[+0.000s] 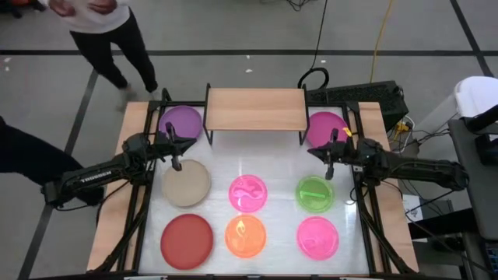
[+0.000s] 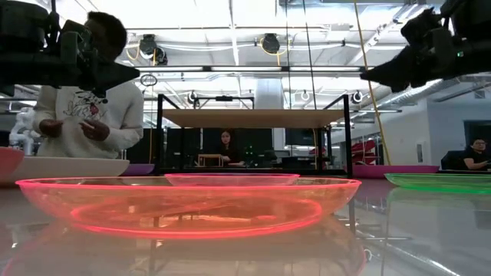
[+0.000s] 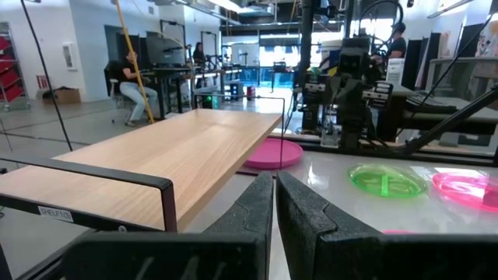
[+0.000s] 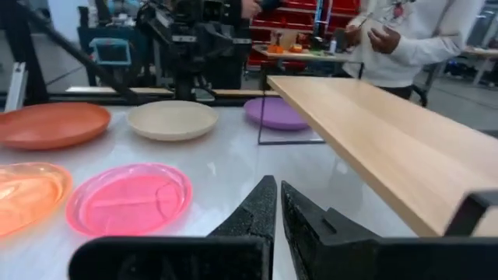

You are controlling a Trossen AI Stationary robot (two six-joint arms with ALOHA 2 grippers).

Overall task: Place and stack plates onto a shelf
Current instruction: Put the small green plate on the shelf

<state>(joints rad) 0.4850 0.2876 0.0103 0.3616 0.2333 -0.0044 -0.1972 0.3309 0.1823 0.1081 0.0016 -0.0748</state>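
Note:
The light-wood shelf (image 1: 255,109) stands on black legs at the table's far middle, with nothing on it. A purple plate (image 1: 180,123) lies at its left and a magenta plate (image 1: 325,127) at its right. Beige (image 1: 186,183), red (image 1: 187,238), pink (image 1: 248,194), orange (image 1: 246,236), green (image 1: 315,193) and a second pink plate (image 1: 317,237) lie flat on the white table. My left gripper (image 1: 177,163) is shut and empty over the beige plate's far edge. My right gripper (image 1: 330,169) is shut and empty by the magenta plate's near edge.
A person (image 1: 101,23) stands beyond the table's far left corner and also shows in the low view (image 2: 84,115). Black frame rails run along the table's left and right sides. Bare white tabletop (image 1: 257,155) lies between the shelf and the plates.

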